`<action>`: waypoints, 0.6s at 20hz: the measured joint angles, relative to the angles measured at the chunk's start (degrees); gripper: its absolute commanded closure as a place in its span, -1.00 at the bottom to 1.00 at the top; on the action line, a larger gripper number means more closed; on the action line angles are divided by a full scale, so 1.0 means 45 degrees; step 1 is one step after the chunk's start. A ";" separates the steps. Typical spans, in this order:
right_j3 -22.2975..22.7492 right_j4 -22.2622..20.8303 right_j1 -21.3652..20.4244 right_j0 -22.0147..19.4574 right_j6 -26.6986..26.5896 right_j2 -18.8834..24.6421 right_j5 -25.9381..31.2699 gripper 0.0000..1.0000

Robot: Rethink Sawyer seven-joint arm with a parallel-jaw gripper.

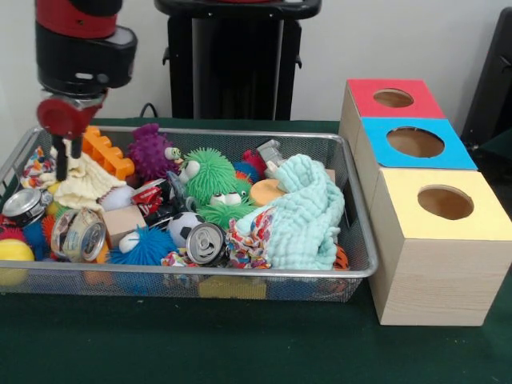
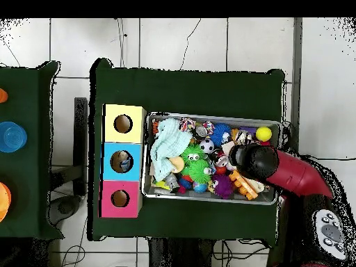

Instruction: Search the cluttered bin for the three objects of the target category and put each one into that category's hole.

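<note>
Boxes: red top [image 1: 394, 98], blue top [image 1: 414, 142], yellow top [image 1: 445, 202]; mint cloth [image 1: 308, 212]; green fuzzy toy [image 1: 211, 175]; purple fuzzy toy [image 1: 150, 152]

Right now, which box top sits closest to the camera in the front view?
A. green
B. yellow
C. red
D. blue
B: the yellow-topped box stands nearest in the row beside the wire bin, with the blue-topped box behind it and the red-topped box farthest back.

No legible text, labels or numbers — cans [image 1: 78, 234] show printing, unreadable.
</note>
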 measured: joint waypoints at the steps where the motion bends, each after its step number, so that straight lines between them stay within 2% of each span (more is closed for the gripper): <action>1: 0.0043 0.0000 -0.0001 0.0175 0.0000 0.0005 0.0001 -1.00; 6: 0.0288 0.0000 -0.0067 0.0816 0.0000 0.0127 0.0003 -1.00; 12: 0.0811 -0.0011 -0.0937 0.0492 0.0000 0.0345 0.0145 -1.00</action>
